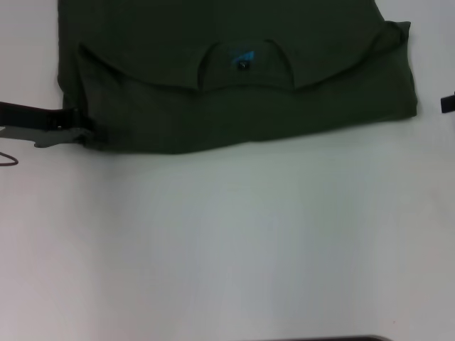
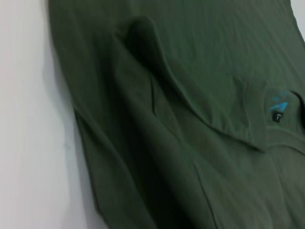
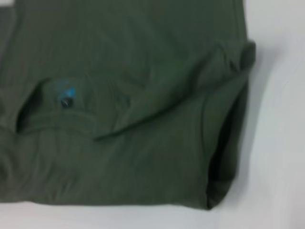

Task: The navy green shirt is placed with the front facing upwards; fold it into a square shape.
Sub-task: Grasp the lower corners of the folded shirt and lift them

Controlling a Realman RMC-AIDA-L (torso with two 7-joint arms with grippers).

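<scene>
Folding progress: the navy green shirt point(image 1: 234, 85) lies flat on the white table point(image 1: 234, 241), sleeves tucked in and a band turned over so the collar and teal label point(image 1: 242, 58) face up; my judgement is roughly midway.
Near edge: the folded hem line runs across, fairly straight, with bare table in front of it.
Left gripper point(image 1: 84, 133): low at the shirt's near left corner, touching the fabric edge; whether its fingers are spread or pinching cloth I cannot tell.
Right gripper point(image 1: 447, 103): only a dark sliver at the frame edge, apart from the shirt; finger state unreadable.
Far part: the shirt body runs out of view, so more folds are probably left to reach a square.
</scene>
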